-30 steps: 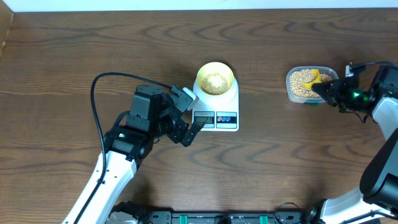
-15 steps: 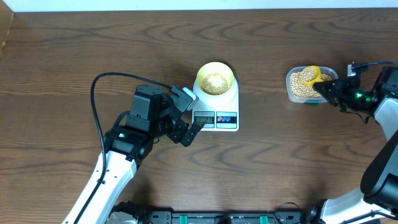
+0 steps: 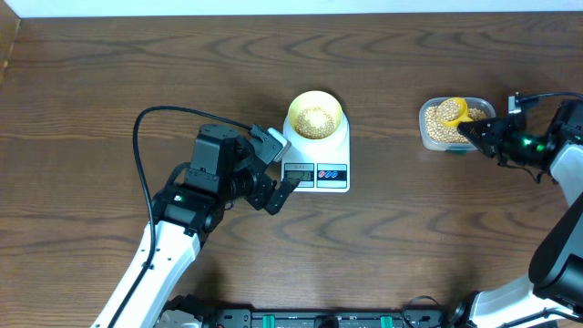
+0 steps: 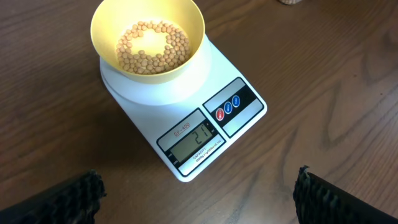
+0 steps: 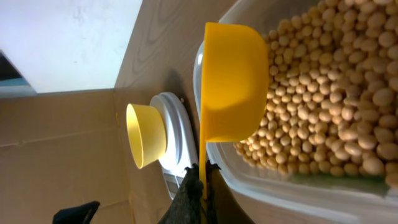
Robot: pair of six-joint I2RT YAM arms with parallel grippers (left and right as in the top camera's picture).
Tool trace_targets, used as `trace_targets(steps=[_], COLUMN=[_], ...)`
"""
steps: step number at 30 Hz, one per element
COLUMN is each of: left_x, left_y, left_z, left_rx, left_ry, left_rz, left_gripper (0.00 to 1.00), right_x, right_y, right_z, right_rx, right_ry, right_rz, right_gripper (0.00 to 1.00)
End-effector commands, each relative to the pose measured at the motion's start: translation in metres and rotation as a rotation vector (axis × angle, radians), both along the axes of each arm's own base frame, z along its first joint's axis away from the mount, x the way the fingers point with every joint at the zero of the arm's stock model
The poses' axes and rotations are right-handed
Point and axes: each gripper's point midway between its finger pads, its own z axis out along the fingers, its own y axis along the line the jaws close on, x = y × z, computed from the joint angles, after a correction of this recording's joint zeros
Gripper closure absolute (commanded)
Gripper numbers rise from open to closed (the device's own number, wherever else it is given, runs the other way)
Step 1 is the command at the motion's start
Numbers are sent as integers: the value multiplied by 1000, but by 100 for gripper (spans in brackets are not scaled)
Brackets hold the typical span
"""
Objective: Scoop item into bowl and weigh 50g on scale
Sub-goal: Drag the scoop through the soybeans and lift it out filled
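The pale-yellow bowl (image 3: pixel 315 117) stands on the white scale (image 3: pixel 317 155) at the table's middle, with a layer of tan beans (image 4: pixel 153 46) in its bottom. My left gripper (image 3: pixel 278 187) hovers open just left of the scale's front, its fingers (image 4: pixel 68 198) wide apart over bare wood. At the right, my right gripper (image 3: pixel 475 133) is shut on the handle of a small yellow scoop (image 5: pixel 233 81). The scoop's cup sits upright and full in the beans (image 5: pixel 329 99) of the clear tub (image 3: pixel 448 124). In the right wrist view the bowl (image 5: pixel 146 135) and scale (image 5: pixel 177 146) show in the background.
The scale's display (image 4: pixel 196 143) is lit, with red and blue buttons (image 4: pixel 227 109) beside it. A black cable (image 3: pixel 150 123) loops from the left arm over the wood. The table's far edge runs along the top.
The scoop has shifted slightly inside the tub, its cup moving a little left and up among the beans. The left arm has stayed still.
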Motion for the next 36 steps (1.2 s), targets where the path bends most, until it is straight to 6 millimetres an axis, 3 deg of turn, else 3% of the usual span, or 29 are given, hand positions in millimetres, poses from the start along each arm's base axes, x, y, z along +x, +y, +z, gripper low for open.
trace_targets(steps=[1,12,30,36], left_x=[-3,-3,-3,-3], left_y=[1,1,1,1], left_z=[-8,-8,-8,-8], left_rx=[10,10,10,10], left_ry=[13,13,13,13], left_rz=[-17,-18,-18,-17], left_gripper=[0,0,0,0], right_x=[-5,-12,-15,-15], right_y=[-2,-9,2,3], right_z=[1,16,50,53], right_rx=[26,107,261,274], right_ry=[-23,-94,-232,-243], right_rz=[20,28,98,104], right_gripper=[99,99,99,99])
